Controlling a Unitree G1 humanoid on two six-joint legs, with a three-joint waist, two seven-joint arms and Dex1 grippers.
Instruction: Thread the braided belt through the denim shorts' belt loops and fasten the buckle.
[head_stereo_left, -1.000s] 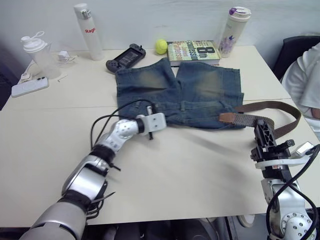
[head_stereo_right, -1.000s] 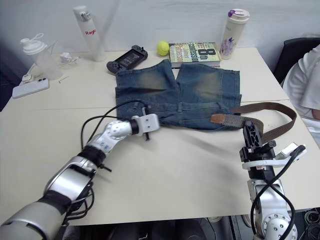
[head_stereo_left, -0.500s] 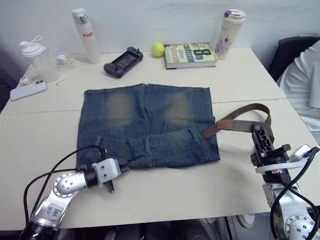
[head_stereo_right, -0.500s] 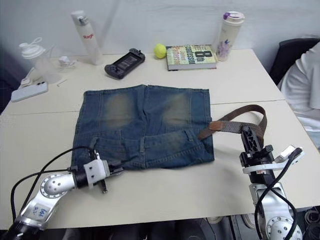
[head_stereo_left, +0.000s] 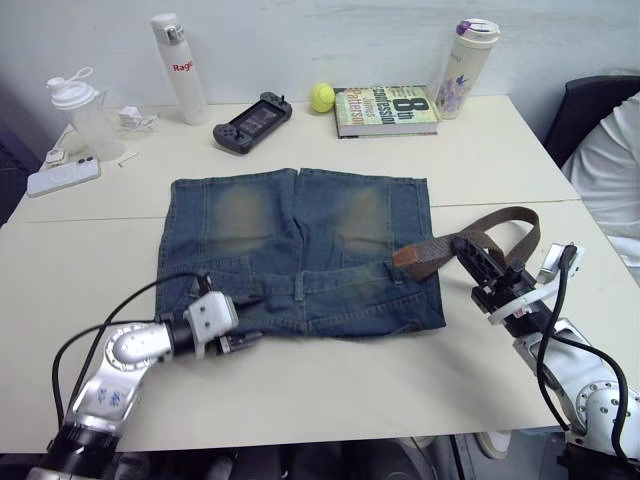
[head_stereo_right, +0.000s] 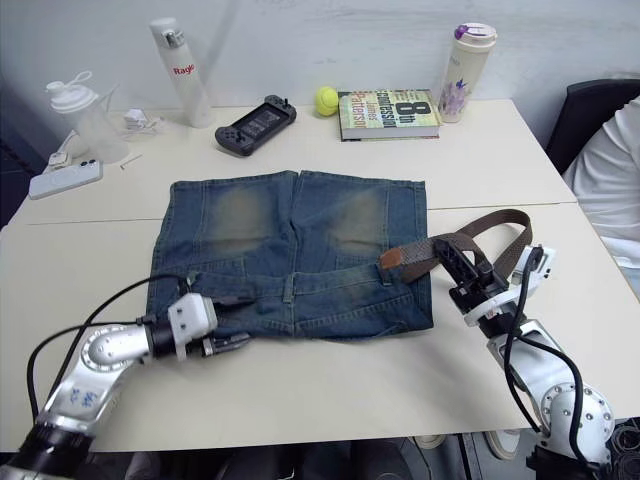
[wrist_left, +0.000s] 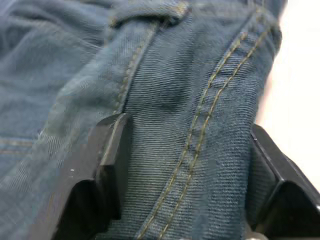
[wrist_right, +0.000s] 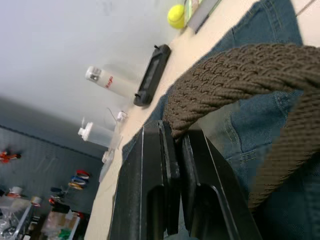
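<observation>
Cream tabletop (head_stereo_left: 330, 385) meets a pale wall, and 1 pair of denim shorts (head_stereo_left: 300, 250) lies flat at its middle, waistband toward the robot, with 2 faded yellowish patches on the legs. Along the far edge stand 3 bottles: a clear shaker (head_stereo_left: 78, 112), a white flask (head_stereo_left: 176, 62) and a flowered tumbler (head_stereo_left: 462, 58). Between them lie 1 handheld game console (head_stereo_left: 250, 120), 1 yellow ball (head_stereo_left: 321, 96) and 1 book (head_stereo_left: 386, 108), with 1 phone (head_stereo_left: 62, 176) at the left. The left gripper (wrist_left: 187, 165) sits at the waistband's left end, its 2 fingers spread with a stitched fold of denim between them (the wrist view shows cloth filling the gap). The right gripper (wrist_right: 176, 150) is clenched on the braided belt (head_stereo_left: 500, 225), which curves in 1 loop above the table just right of the shorts, its brown leather tip (head_stereo_left: 415, 255) lying on the waistband's right end. A person's white sleeve (head_stereo_left: 615, 170) shows at the right edge.
</observation>
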